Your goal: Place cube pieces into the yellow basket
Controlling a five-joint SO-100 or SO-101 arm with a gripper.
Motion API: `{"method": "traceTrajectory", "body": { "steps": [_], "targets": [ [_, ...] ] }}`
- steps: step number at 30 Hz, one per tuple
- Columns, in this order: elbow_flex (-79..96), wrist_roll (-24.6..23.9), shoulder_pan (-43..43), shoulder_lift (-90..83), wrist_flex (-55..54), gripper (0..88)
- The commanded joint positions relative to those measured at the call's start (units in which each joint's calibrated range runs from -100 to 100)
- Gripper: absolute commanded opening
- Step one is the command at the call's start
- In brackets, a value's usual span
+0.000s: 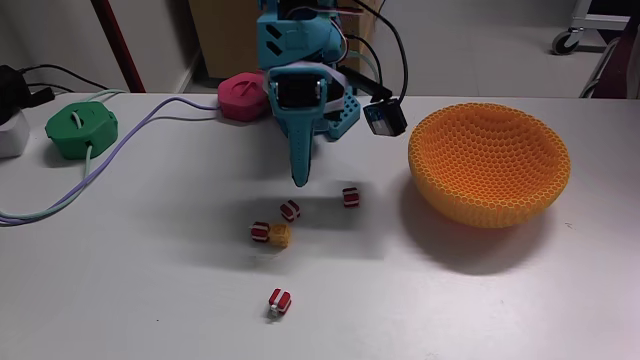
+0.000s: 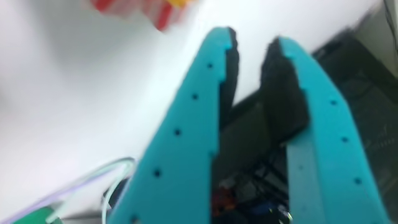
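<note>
The teal arm (image 1: pixel 300 70) stood at the far side of the table in the fixed view, its upper section folded forward and its wrist angled steeply down. The gripper (image 1: pixel 300 182) pointed almost straight at the tabletop, its tapered fingers drawn to a narrow tip that hung just above the surface. A small black camera module (image 1: pixel 385 118) rode on the wrist's right side in that view. In the blurred wrist view, the gripper (image 2: pixel 252 40) showed two teal fingers (image 2: pixel 186 130) lined with dark pads, a slim gap between them, nothing held there.
</note>
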State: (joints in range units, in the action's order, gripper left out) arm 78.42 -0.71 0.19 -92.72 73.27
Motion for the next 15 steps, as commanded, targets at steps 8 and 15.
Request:
{"method": "traceTrajectory", "body": {
  "steps": [8, 15],
  "targets": [
    [-30.81, -0.15, -2.71, 46.6, 2.15, 18.8],
    [-37.64, 0.05, -5.41, 68.95, 2.84, 21.5]
  ]
}}
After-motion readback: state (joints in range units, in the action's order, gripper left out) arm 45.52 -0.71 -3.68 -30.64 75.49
